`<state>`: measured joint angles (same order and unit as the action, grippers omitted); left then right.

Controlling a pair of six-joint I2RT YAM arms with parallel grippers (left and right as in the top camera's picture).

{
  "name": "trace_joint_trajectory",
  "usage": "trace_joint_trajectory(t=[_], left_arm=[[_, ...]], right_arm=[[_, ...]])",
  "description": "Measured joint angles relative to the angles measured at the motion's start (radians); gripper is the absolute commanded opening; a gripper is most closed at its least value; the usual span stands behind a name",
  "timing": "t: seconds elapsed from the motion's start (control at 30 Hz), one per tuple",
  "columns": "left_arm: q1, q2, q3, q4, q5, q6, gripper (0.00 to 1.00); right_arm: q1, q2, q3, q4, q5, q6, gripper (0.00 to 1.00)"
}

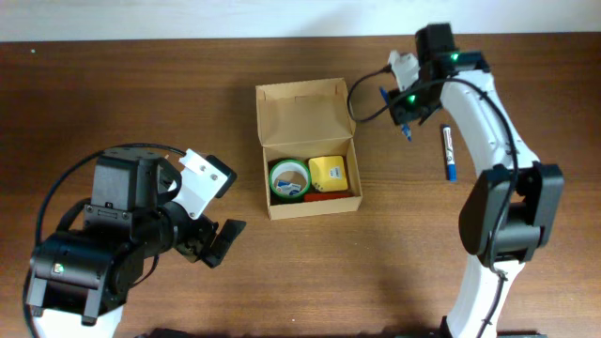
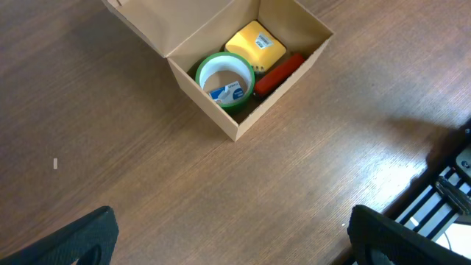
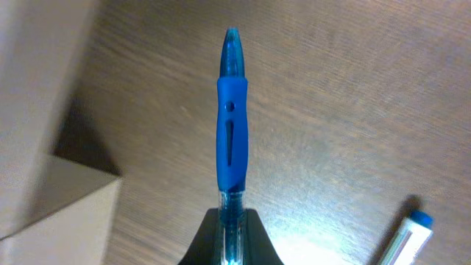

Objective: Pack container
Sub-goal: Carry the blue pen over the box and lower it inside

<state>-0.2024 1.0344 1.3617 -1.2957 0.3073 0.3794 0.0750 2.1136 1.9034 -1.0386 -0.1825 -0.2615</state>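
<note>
Blue pen (image 3: pixel 232 110) fills the right wrist view, its barrel pinched at the back end by the right gripper (image 3: pixel 232 239), whose jaws are closed tight on it. The tip points out over bare wood, with a corner of the cardboard box (image 1: pixel 302 111) just off to the side

That box sits mid-table with its lid flap folded back and open, between the two arms. Inside it are a green tape roll (image 1: pixel 288 179), a yellow block (image 1: pixel 328 173) beside it, and a red item (image 1: pixel 329 197) along the near wall. There looks to be little free floor left, so the pen would likely have to lie on top of these or slip along a wall

Seen from above, the held pen hangs just beside the box's right edge, not yet over the opening. A second marker (image 1: pixel 449 152) lies on the table (image 1: pixel 113 84) further right, apart from everything

The left gripper (image 1: pixel 218 208) hovers well away on the other side, jaws spread wide and holding nothing

My read: the step in hand is carrying the pen to the box. Next, the right arm needs to swing left over the opening, line the pen up with the box's long side, lower it and let go
</note>
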Motion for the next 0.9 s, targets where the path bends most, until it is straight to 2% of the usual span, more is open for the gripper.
trace_joint_trajectory(t=[0.2,0.33,0.5,0.77,0.9], left_arm=[[0.0,0.0,0.0,0.0,0.0,0.0,1.0],[0.0,0.0,0.0,0.0,0.0,0.0,1.0],[0.0,0.0,0.0,0.0,0.0,0.0,1.0],[0.0,0.0,0.0,0.0,0.0,0.0,1.0],[0.0,0.0,0.0,0.0,0.0,0.0,1.0]], right_arm=[[0.002,-0.066,0.117,-0.032,-0.077,-0.008,0.04],[0.015,-0.115,0.139,-0.033,-0.142,-0.072,0.04],[0.098,-0.134,0.143,-0.084,-0.193,-0.249,0.04],[0.266,-0.134,0.143,-0.207,-0.211,-0.638,0.04],[0.318,-0.127,0.142,-0.244,-0.212,-0.77,0.04]])
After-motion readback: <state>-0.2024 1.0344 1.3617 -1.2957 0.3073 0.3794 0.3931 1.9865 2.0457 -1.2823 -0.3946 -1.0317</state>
